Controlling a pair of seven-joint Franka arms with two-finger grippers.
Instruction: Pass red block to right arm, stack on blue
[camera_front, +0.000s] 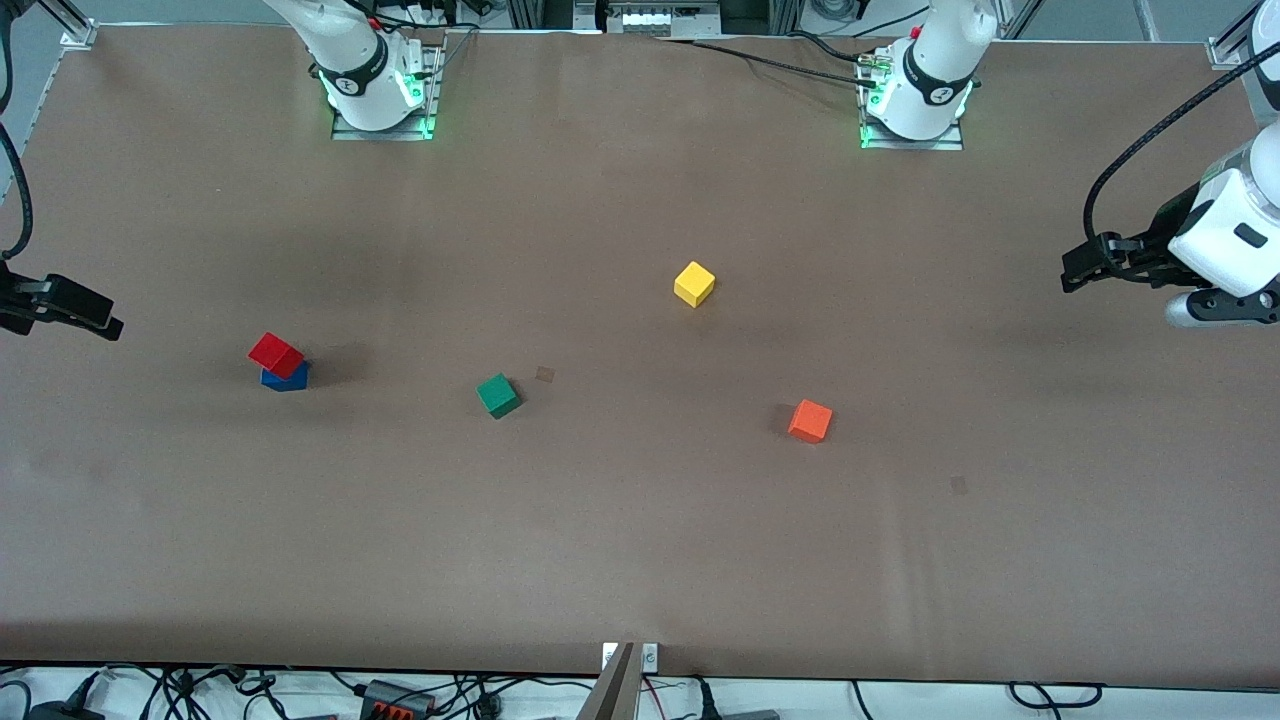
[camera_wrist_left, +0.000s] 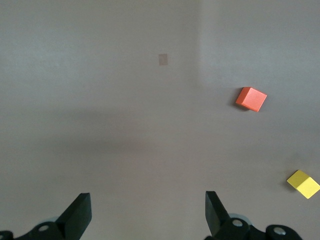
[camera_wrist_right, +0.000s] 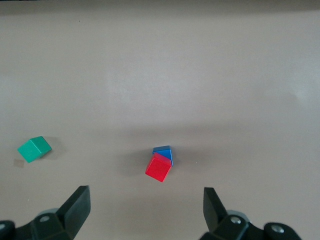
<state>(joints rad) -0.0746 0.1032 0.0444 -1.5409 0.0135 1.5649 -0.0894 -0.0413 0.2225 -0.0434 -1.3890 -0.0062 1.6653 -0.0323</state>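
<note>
1. Red block: sits on top of the blue block, turned a little out of line with it so that blue edges show beneath; the pair stands on the brown table toward the right arm's end; the right wrist view shows the same stack, red block over blue block, with no finger touching it.
2. Right gripper: black; held in the air at the table's edge, at the right arm's end; in its wrist view the fingers stand wide apart with nothing between them, and the stack lies on the table below and ahead of them.
3. Left gripper: black, on a white wrist; held in the air over the table's edge at the left arm's end; in its wrist view the fingers stand wide apart and hold nothing.
4. Green block: alone on the table, between the stack and the orange block; touching neither.
5. Yellow block: alone; farther from the front camera than the green and orange blocks; well apart from both.
6. Orange block: alone, toward the left arm's end; seen with the yellow block in the left wrist view.
</note>
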